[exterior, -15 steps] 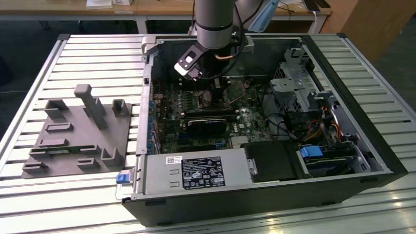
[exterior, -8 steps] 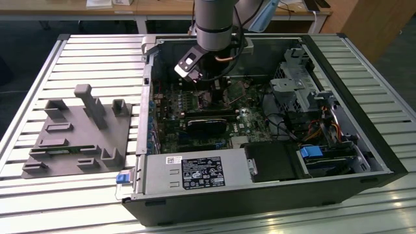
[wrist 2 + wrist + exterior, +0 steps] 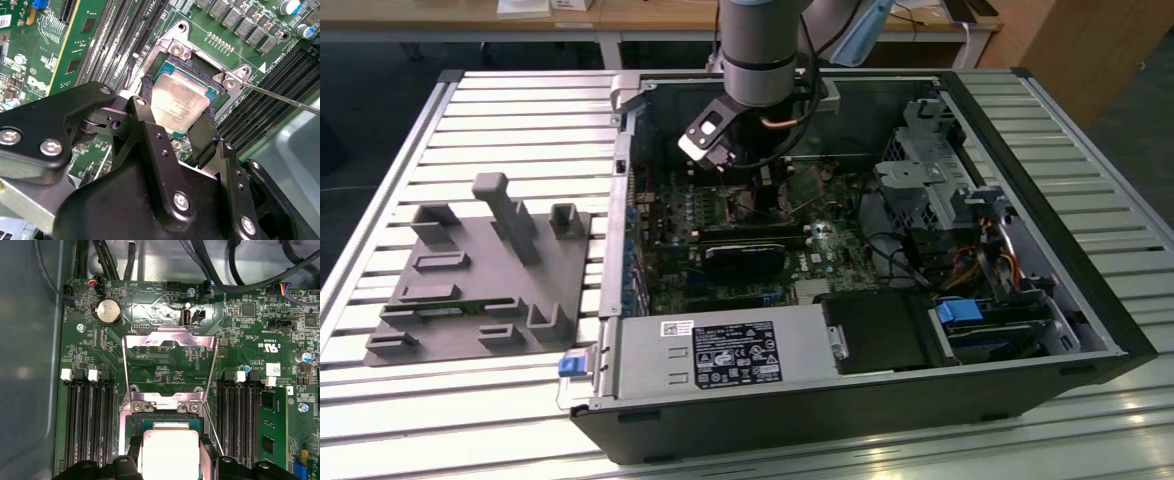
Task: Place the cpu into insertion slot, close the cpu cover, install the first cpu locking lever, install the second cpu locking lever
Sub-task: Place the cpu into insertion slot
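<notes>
My gripper is shut on the cpu, a small square chip with a dull metal top, one black finger on each of two opposite sides. The chip sits level at the insertion slot, whose black rim shows past its far edge; I cannot tell whether it is seated. In the first wrist view the cpu lies between the fingers, and the cpu cover, a silvery frame with a window, stands swung open beyond the socket. A thin wire locking lever juts out beside the socket. In the exterior view the gripper reaches down into the computer case.
Long black memory slots flank the socket on both sides. The open computer case holds a black block, a power supply and a drive cage. A grey fixture tray lies at the exterior view's left.
</notes>
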